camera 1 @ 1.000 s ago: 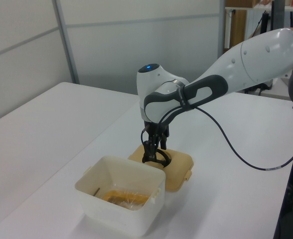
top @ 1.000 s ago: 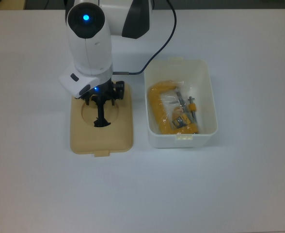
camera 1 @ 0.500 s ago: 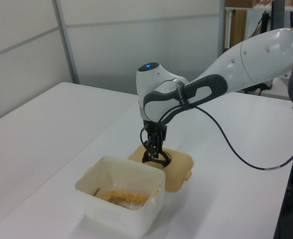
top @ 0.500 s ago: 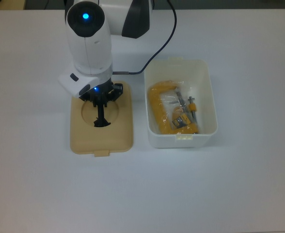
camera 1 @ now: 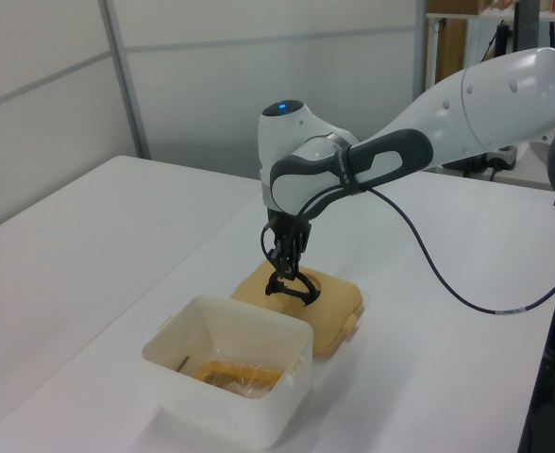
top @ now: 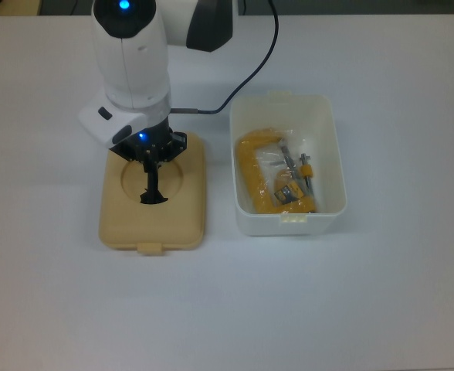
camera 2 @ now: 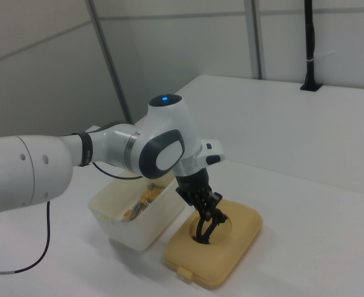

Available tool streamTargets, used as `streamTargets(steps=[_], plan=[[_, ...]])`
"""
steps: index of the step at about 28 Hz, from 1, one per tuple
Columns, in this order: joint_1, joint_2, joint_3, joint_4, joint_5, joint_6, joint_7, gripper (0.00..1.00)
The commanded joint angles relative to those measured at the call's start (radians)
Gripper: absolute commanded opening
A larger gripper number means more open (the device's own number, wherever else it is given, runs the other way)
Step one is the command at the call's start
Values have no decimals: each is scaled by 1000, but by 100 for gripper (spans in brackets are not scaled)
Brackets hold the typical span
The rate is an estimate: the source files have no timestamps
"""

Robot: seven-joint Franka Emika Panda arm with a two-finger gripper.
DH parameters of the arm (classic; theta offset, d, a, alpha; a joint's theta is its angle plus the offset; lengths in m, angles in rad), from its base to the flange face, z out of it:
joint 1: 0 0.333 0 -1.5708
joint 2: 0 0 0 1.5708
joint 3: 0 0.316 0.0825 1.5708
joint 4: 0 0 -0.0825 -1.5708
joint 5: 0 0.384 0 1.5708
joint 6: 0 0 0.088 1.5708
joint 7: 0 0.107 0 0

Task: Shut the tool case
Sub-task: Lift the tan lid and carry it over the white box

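The tool (top: 151, 188) is pointing straight down, clenching the black handle (top: 153, 196) in the lid (top: 152, 224), which is lifted just off the surface beside the open white box (top: 288, 221).

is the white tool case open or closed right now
Open. The white box has no cover, so the yellow tool inside shows, and the beige lid hangs apart from it under the gripper.
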Motion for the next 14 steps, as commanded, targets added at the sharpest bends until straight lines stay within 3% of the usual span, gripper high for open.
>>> streamTargets(steps=[1, 8, 14], plan=[[-7, -71, -9, 11, 12, -62, -30, 0], [-64, -92, -9, 207, 29, -399, -91, 0], [-84, -134, -6, 271, 111, -516, -93, 0]])
